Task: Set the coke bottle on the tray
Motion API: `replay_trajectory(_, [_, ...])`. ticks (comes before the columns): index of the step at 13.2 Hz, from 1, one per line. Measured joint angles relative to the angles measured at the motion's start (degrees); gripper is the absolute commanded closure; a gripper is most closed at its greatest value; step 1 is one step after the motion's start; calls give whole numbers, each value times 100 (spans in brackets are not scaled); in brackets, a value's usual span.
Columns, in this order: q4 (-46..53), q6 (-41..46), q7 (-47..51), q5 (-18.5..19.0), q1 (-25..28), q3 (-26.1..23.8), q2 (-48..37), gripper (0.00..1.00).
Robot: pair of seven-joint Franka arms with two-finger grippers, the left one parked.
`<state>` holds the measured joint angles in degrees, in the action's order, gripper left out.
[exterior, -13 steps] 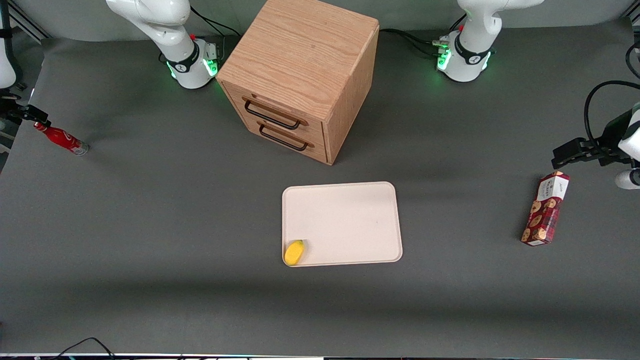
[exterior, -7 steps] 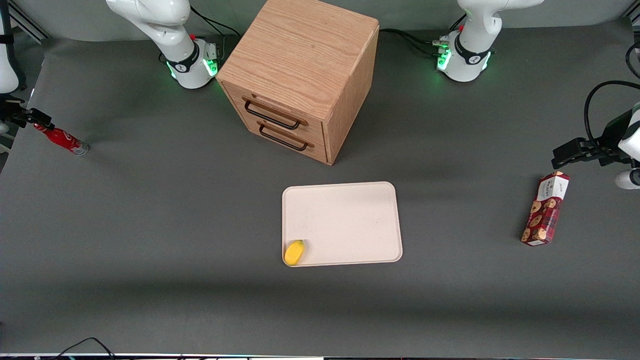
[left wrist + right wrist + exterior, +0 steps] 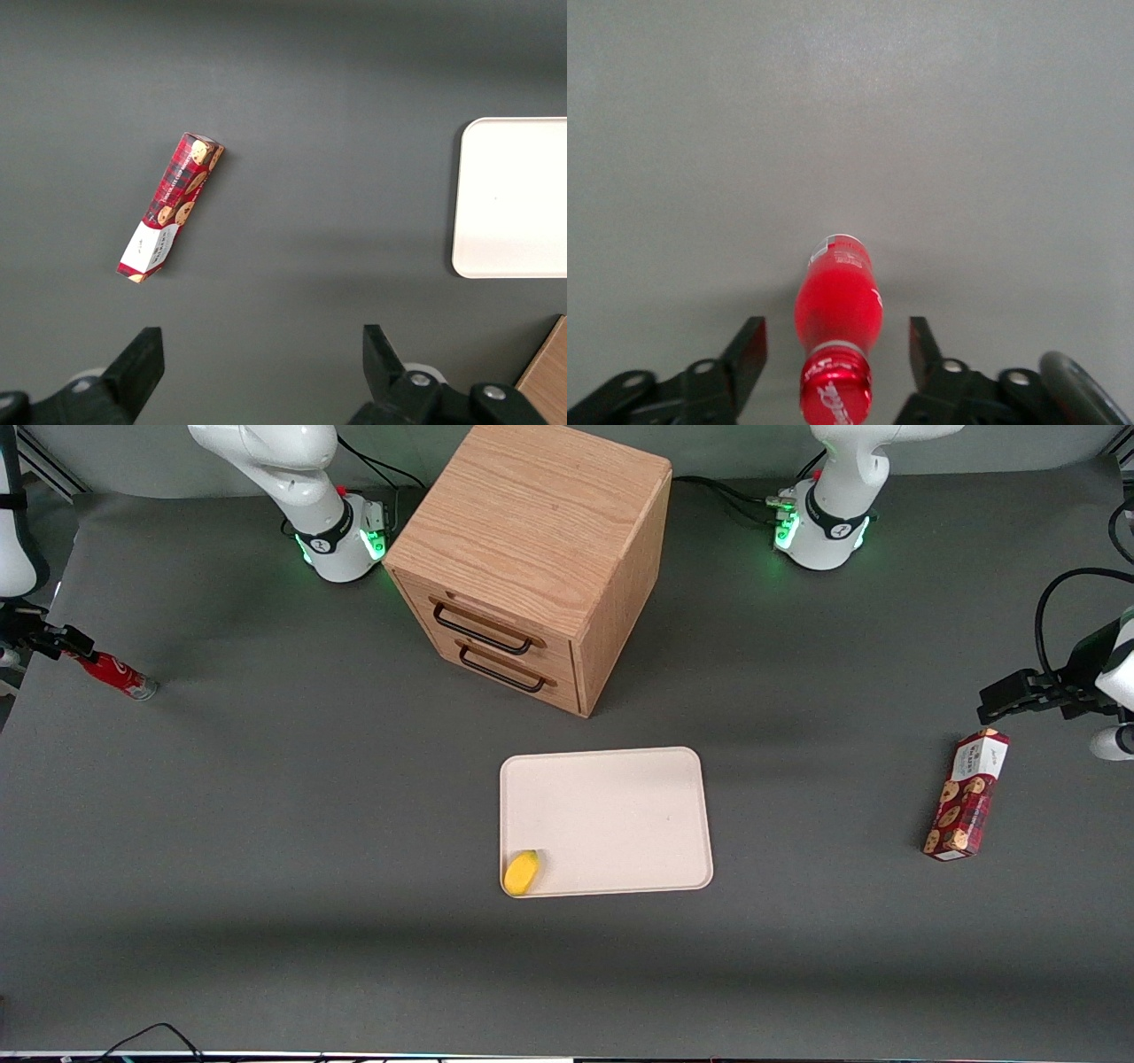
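At the working arm's end of the bench (image 3: pixel 266 797), the coke bottle (image 3: pixel 113 672) is seen standing, its long axis vertical and its cap (image 3: pixel 835 390) uppermost. The end effector (image 3: pixel 69 640) is held at the bottle's neck, released, with one finger on each side of the cap and a gap left on both. In the front view, the tray (image 3: pixel 611 815) is found well apart from the bottle at about four o'clock, a yellow object (image 3: pixel 521 872) resting in its near corner. The grasp is judged not yet made: closing across the neck is called for, perpendicular to the upright axis.
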<state>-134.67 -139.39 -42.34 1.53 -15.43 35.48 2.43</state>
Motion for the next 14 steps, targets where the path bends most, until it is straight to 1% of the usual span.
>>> replay_trajectory(2, [-1,-5,-1,-30,0,-10,24,81])
replay_trajectory(7, [5,-4,-4,-53,-3,-52,34,82])
replay_trajectory(10, [6,-4,-5,-53,-3,-54,34,88])
replay_trajectory(12, [6,-4,-6,-53,-3,-54,34,84])
replay_trajectory(13, [6,-4,-6,-53,-3,-54,34,84])
replay_trajectory(14, [6,-4,-6,-53,-3,-54,34,95])
